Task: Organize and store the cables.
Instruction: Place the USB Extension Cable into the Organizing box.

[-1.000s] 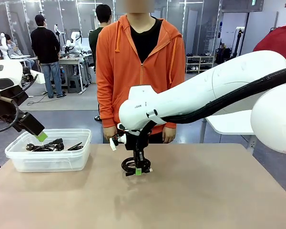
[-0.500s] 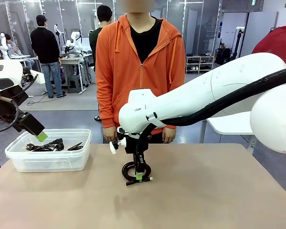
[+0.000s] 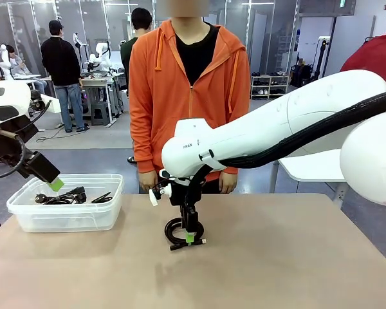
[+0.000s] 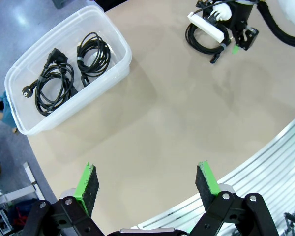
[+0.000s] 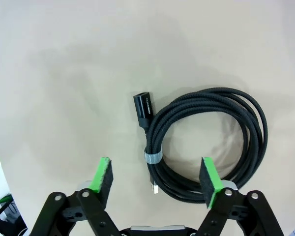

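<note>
Change since earlier: right gripper [image 5: 156, 178] had the coil pinched; now its jaws stand wide, coil released.
Coiled cable [image 5: 206, 142]: flat on the table [image 3: 296, 270], below the right gripper, well apart from the bin.
Left gripper [image 4: 147, 181]: wide, holding nothing.
Bin [image 4: 119, 43]: clear plastic, two coiled cables [image 4: 69, 71] inside.
Handling: likely light, floppy; take the bundle at the grey tie [image 5: 153, 157].
Texture: braided black cord, rectangular plug [image 5: 143, 106].

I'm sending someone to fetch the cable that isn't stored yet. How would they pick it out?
On the tan table, look near the middle, right under the right gripper. There lies a black braided cable, coiled and cinched by a grey band. Unlike the two coils in the clear plastic bin, it lies loose on the tabletop.
</note>
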`<action>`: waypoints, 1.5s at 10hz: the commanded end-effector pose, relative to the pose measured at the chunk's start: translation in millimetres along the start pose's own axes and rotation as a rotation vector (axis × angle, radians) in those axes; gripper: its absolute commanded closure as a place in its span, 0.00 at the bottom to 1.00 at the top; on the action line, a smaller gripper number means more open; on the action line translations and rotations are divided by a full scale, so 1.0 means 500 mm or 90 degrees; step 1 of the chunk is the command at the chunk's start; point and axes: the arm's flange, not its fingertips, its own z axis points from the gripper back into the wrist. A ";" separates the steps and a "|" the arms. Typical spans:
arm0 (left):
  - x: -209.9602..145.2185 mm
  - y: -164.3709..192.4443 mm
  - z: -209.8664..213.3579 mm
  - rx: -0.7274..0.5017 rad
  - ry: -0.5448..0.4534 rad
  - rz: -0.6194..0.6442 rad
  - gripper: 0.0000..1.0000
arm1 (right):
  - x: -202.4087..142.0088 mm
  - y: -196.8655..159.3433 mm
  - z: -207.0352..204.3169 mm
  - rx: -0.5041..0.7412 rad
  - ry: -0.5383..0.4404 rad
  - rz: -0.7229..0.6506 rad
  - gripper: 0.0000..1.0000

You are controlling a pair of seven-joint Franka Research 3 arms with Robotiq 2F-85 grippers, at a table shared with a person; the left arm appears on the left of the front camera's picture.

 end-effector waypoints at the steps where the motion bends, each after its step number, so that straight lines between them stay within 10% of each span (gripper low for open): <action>1: -0.003 0.000 0.002 0.001 0.003 0.001 0.00 | -0.020 0.029 0.020 -0.004 -0.014 0.021 0.00; 9: -0.003 0.000 0.002 0.001 0.003 0.001 0.00 | -0.228 0.107 0.185 -0.088 -0.094 -0.001 0.00; 15: 0.101 -0.048 -0.076 0.037 0.027 -0.110 0.00 | -0.468 0.290 0.258 -0.199 -0.087 -0.211 0.00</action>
